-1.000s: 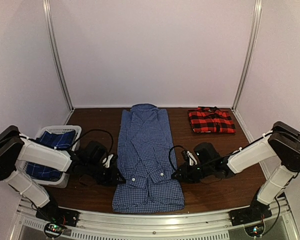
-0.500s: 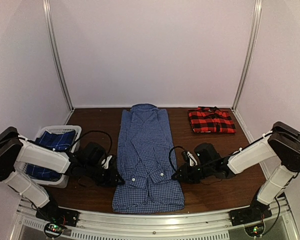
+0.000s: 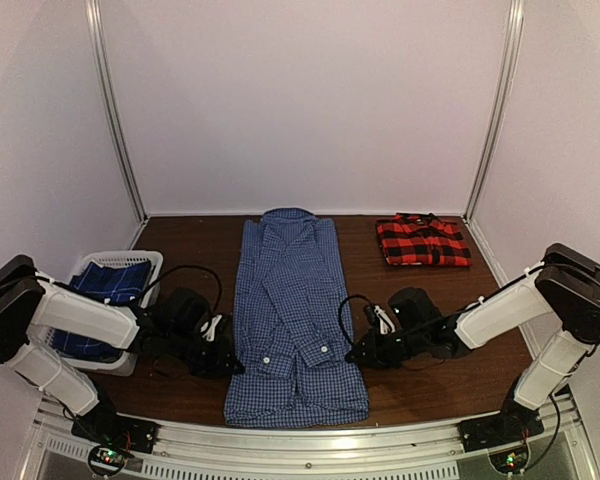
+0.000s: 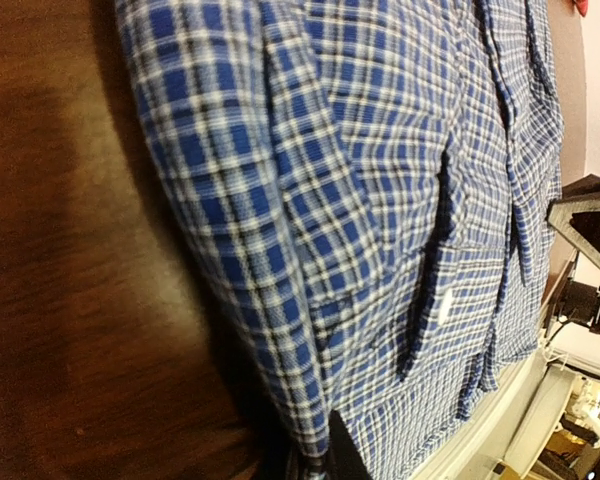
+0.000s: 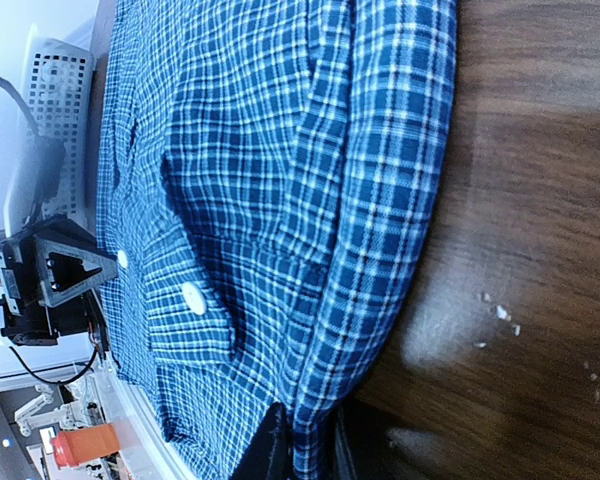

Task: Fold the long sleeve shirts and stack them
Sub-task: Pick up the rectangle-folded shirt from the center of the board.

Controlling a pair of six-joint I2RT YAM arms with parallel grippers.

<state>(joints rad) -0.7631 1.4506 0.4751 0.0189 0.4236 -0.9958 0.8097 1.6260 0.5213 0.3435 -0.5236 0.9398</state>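
The blue-and-white gingham shirt (image 3: 292,320) lies lengthwise in the middle of the table, sleeves folded in over the front, white cuff buttons showing. My left gripper (image 3: 232,362) is shut on its left edge; the fold of cloth (image 4: 310,420) sits between the fingers in the left wrist view. My right gripper (image 3: 354,354) is shut on its right edge, cloth (image 5: 315,440) pinched between the fingers (image 5: 270,450). The red-and-black plaid shirt (image 3: 423,241) lies folded at the back right. The darker blue plaid shirt (image 3: 100,295) sits in a white basket (image 3: 142,262) at the left.
The brown wooden table (image 3: 435,380) is bounded by white walls with metal corner posts (image 3: 495,110). A metal rail (image 3: 310,440) runs along the near edge. Cables loop by both wrists.
My left gripper has slid slightly toward the near edge along the shirt's side. The shirt itself lies as before.
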